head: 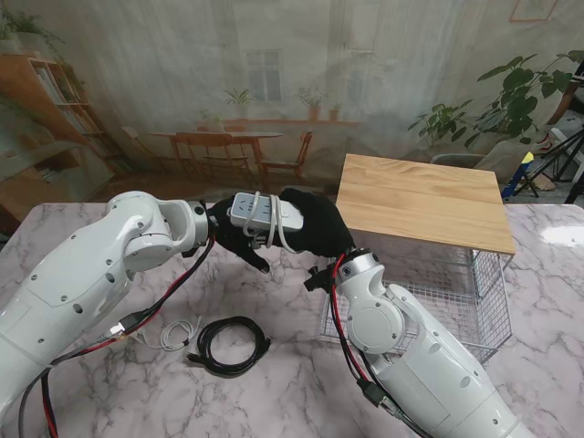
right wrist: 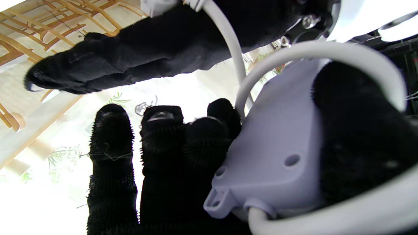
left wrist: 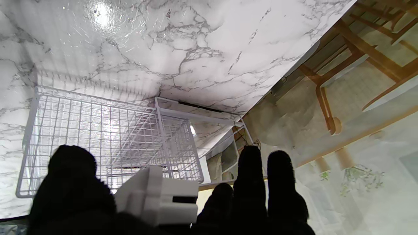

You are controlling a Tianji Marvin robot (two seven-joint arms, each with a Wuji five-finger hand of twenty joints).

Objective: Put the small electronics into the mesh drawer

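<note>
A white power strip with its cord wound round it hangs above the table's middle, between my two black-gloved hands. My left hand has the strip's left end between thumb and outstretched fingers; that end shows in the left wrist view. My right hand grips the right end, thumb pressed on the strip's underside. The white mesh drawer stands pulled out to the right under a wooden top; the left wrist view shows the mesh drawer with nothing in it.
A coiled black cable and a small white cable lie on the marble table nearer to me, left of the drawer. My right forearm crosses in front of the drawer's near left corner.
</note>
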